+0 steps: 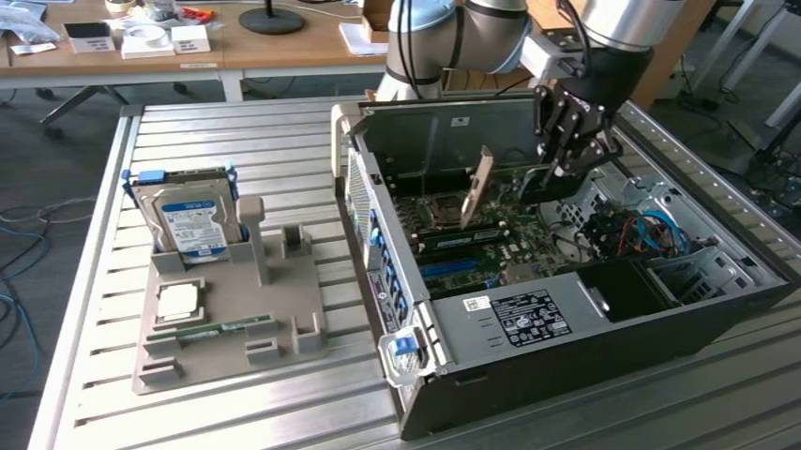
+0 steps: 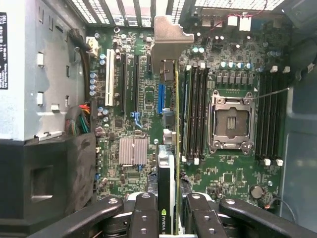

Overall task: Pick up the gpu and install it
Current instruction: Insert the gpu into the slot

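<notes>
The gpu (image 2: pixel 167 183) shows edge-on in the wrist view, so its flat sides are hidden. Its near end is cut off by the picture's edge, and so is the gripper (image 2: pixel 168 223). I cannot tell if the card touches a slot. In the exterior view the arm (image 1: pixel 501 33) is cut off at the top, and the words on the white sticker (image 1: pixel 532 319) are too small to read.

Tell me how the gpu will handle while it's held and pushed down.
Probably stiff: the gpu runs straight, edge-on, from the fingers to its bracket. Likely fragile, being a thin circuit board. Gripped at one end, it may tend to tilt.
</notes>
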### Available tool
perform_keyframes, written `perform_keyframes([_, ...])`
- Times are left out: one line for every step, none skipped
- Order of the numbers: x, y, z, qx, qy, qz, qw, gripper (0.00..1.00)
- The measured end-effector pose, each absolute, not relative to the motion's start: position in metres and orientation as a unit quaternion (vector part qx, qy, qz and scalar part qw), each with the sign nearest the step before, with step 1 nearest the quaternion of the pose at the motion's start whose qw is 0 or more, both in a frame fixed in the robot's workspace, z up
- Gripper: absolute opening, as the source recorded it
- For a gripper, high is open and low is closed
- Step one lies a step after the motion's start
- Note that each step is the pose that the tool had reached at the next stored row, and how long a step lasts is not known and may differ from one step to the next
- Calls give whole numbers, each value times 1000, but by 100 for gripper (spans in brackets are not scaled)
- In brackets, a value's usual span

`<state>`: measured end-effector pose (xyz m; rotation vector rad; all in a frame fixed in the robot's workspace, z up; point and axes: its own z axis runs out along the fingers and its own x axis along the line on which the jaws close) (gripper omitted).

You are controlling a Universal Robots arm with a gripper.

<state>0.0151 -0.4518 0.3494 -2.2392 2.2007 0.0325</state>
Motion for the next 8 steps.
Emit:
perform_keyframes([14,-452,349,-713,701,10,1,27])
perform_keyframes([14,-452,349,-713,701,10,1,27])
perform_keyframes([14,-452,349,-713,701,10,1,27])
perform_keyframes([14,-452,349,-713,701,10,1,27])
perform_keyframes([14,-452,349,-713,701,10,1,27])
perform_keyframes([14,-452,349,-713,701,10,1,27])
perform_keyframes([14,-452,348,-713,701,10,1,27])
perform_keyframes([14,-452,348,-713,701,10,1,27])
